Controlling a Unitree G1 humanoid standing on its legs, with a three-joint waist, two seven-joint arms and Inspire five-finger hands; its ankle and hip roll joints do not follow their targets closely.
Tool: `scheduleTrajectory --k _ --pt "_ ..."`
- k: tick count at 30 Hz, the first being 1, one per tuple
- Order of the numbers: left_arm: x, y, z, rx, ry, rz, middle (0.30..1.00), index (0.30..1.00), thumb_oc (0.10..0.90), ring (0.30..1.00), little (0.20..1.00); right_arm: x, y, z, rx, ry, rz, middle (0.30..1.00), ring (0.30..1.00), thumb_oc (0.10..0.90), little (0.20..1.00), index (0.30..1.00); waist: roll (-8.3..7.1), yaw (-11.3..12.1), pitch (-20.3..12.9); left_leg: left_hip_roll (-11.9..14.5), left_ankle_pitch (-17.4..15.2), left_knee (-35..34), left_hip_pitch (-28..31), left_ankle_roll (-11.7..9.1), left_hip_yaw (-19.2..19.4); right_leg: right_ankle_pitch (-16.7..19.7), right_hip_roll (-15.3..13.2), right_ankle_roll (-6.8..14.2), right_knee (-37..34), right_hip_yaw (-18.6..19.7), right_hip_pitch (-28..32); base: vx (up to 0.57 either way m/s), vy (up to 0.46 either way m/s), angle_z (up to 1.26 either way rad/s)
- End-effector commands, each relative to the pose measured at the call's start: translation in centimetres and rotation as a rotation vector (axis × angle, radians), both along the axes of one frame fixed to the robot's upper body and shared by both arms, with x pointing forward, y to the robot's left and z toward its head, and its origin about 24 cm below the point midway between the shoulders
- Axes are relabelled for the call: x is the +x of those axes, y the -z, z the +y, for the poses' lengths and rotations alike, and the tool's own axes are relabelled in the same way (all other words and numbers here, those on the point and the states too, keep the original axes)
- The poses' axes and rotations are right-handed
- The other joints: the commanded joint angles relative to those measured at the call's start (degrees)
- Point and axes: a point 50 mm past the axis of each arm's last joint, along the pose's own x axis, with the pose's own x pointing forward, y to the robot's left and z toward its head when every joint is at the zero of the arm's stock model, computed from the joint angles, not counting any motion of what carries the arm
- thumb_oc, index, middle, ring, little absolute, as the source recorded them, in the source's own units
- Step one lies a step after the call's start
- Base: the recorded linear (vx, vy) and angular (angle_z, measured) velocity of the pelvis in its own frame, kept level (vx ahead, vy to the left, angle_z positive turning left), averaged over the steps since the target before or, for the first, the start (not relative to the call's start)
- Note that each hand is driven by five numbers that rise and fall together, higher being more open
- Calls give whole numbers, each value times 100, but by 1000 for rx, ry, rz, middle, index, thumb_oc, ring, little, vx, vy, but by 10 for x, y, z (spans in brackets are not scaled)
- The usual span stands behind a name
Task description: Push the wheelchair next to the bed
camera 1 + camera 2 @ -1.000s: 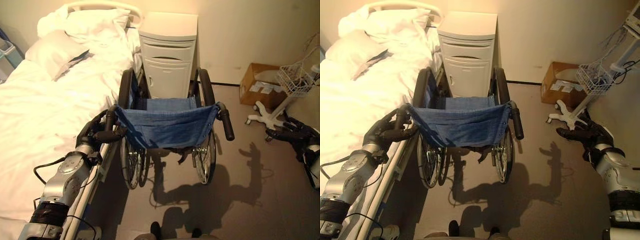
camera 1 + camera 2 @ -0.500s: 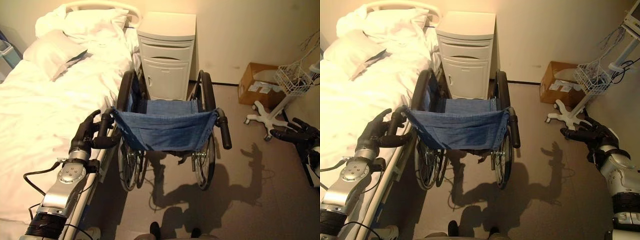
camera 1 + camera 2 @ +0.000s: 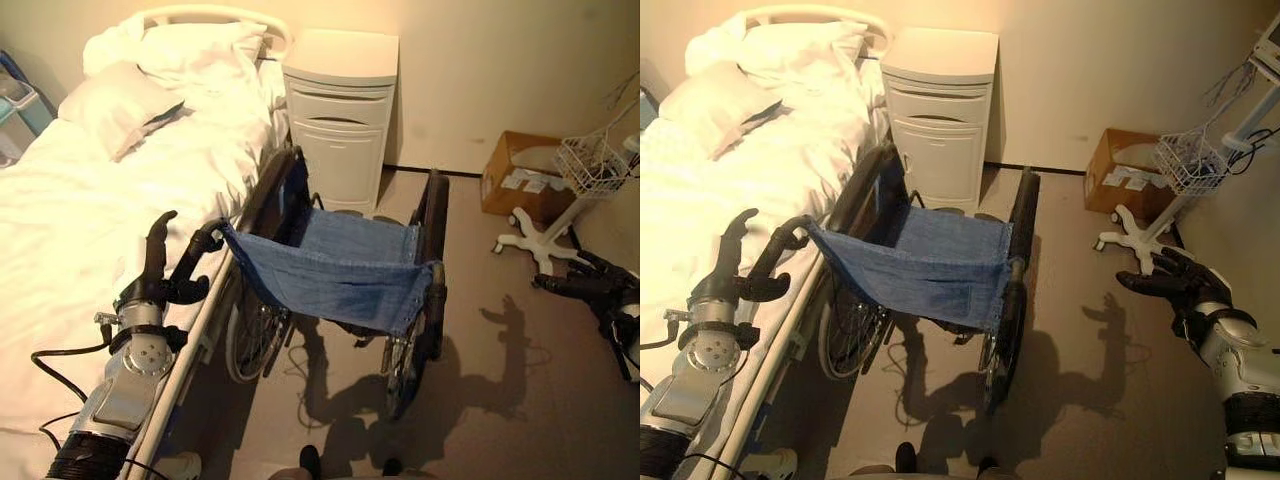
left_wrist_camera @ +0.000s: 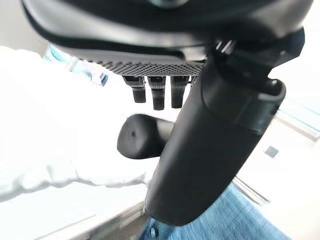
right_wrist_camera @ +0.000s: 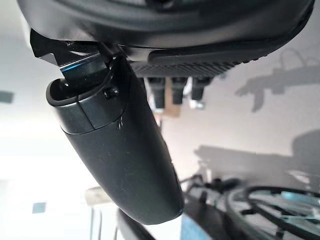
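— Wheelchair [image 3: 340, 275] position, please?

— It stood angled right beside the bed [image 3: 90, 230], its blue sling back facing the robot and its left wheel close against the bed's side rail. A white bedside cabinet [image 3: 340, 110] stood just past it, against the wall.

— And the left hand [image 3: 160, 275]?

— It was at the left push handle [image 3: 205, 245], fingers straight and raised, thumb reaching toward the grip. I could not tell whether it touched.

— The right hand [image 3: 1170, 283]?

— It hung well apart, over the floor near a white wheeled stand [image 3: 1160, 200], fingers spread and relaxed, holding nothing. A cardboard box [image 3: 520, 175] sat by the wall.
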Motion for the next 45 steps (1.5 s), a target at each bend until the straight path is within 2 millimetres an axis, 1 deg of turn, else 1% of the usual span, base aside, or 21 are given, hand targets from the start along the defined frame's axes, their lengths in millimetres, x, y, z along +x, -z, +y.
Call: scheduleTrajectory --k 1,3,4,5,9,17,19,24,25,26,28,29,31,32,33,34,35,39,41,42,45 --pt "6 -74 40 36 -120 -282 900 900 800 900 900 8 -30 -7 -117 -40 -84 900 900 800 900 900 -138 464 -604 -8 -614 20 238 -342 102 0 -144 169 397 -150 -251 0 0 0" --pt "10 -61 31 -185 -42 -275 900 900 800 900 900 10 -25 -3 -118 -52 -73 900 900 800 900 900 -131 475 -583 -4 -632 30 257 -345 91 -23 -147 173 425 -144 -238 -3 4 5" --pt "12 -48 18 -352 31 -259 900 900 800 900 900 12 -21 1 -116 -63 -64 900 900 800 900 900 -134 491 -579 -7 -604 25 233 -334 82 -4 -149 161 429 -146 -264 -4 5 13" --pt "12 -46 16 -394 47 -255 900 900 800 900 900 12 -20 2 -116 -65 -63 900 900 800 900 900 -131 493 -577 -7 -604 26 233 -333 80 -5 -149 160 432 -145 -265 -15 4 19" --pt "14 -21 -14 -667 188 -210 900 900 800 900 900 16 -12 11 -109 -88 -52 900 900 800 900 900 -130 527 -543 -7 -594 37 225 -316 72 4 -155 141 463 -153 -283 -8 6 12" --pt "15 -14 -49 -1045 429 -229 900 900 800 900 900 23 -8 23 -112 -116 -41 900 900 800 900 900 -104 566 -506 -4 -583 59 205 -298 111 5 -180 127 525 -174 -330 -6 5 3" --pt "13 -10 -55 -1075 448 -240 900 900 800 900 900 24 -2 27 -110 -121 -34 900 900 800 900 900 -96 577 -499 -3 -592 66 201 -290 122 10 -188 123 538 -185 -348 0 0 0" --pt "5 13 -44 -871 254 -226 900 900 800 900 900 21 7 30 -101 -123 -3 900 900 800 900 900 -104 611 -493 -15 -601 82 187 -280 116 12 -201 123 545 -205 -364 0 0 0" --pt "2 23 -40 -803 213 -192 900 900 800 900 900 19 11 30 -96 -124 7 900 900 800 900 900 -108 620 -490 -17 -603 86 179 -274 113 4 -201 118 549 -213 -367 0 0 0" --pt "-7 43 -34 -740 143 -108 900 900 800 900 900 15 16 30 -85 -122 23 900 900 800 900 900 -117 639 -485 -17 -603 91 160 -267 102 6 -199 114 536 -217 -369 0 0 0" --pt "-15 60 -31 -722 79 -52 900 900 800 900 900 11 22 30 -74 -120 40 900 900 800 900 900 -124 655 -484 -19 -605 92 151 -262 96 8 -194 112 525 -222 -369 -5 -8 -2" --pt "-27 84 -27 -707 0 42 900 900 800 900 900 5 32 31 -57 -120 66 900 900 800 900 900 -142 668 -481 -25 -619 97 146 -254 96 15 -194 114 514 -228 -367 0 0 0" --pt "-37 104 -28 -729 -64 103 900 900 800 900 900 2 39 32 -46 -122 85 900 900 800 900 900 -160 679 -473 -27 -624 98 141 -249 100 29 -193 115 501 -229 -367 -5 -17 -1" --pt "-53 127 -28 -725 -142 173 900 900 800 900 900 -1 48 34 -23 -124 107 900 900 800 900 900 -193 691 -462 -26 -630 102 134 -247 117 40 -191 116 490 -231 -366 -8 -41 -1" --pt "-61 138 -27 -697 -181 210 900 900 800 900 900 -4 55 35 -7 -124 120 900 900 800 900 900 -207 695 -454 -24 -638 102 137 -247 122 42 -190 118 494 -238 -369 -6 -37 -1" --pt "-62 139 -27 -693 -185 214 900 900 800 900 900 -4 55 35 -5 -124 122 900 900 800 900 900 -208 697 -453 -24 -639 102 137 -247 123 42 -191 119 496 -238 -370 -2 -33 0" --pt "-79 162 -28 -725 -253 307 900 900 800 900 900 -7 64 38 18 -133 141 900 900 800 900 900 -226 691 -438 -24 -637 104 133 -244 136 60 -187 127 493 -229 -378 0 0 0" --pt "-105 195 -35 -762 -305 484 900 900 800 900 900 -10 79 47 47 -156 161 900 900 800 900 900 -232 663 -417 -20 -648 123 124 -238 174 83 -197 159 512 -220 -413 -3 -8 0" --pt "-109 200 -37 -767 -304 520 900 900 800 900 900 -11 82 49 52 -163 161 900 900 800 900 900 -229 649 -421 -17 -651 125 124 -239 185 82 -197 166 518 -216 -421 0 0 0" --pt "-118 211 -43 -799 -290 593 900 900 800 900 900 -11 89 58 59 -187 160 900 900 800 900 900 -210 606 -426 -14 -663 140 118 -238 208 76 -199 184 551 -195 -459 0 0 0" --pt "-121 220 -56 -810 -211 695 900 900 800 900 900 -14 105 75 79 -202 161 900 900 800 900 900 -162 525 -420 -9 -696 168 139 -220 253 65 -205 201 594 -142 -488 1 13 -2"
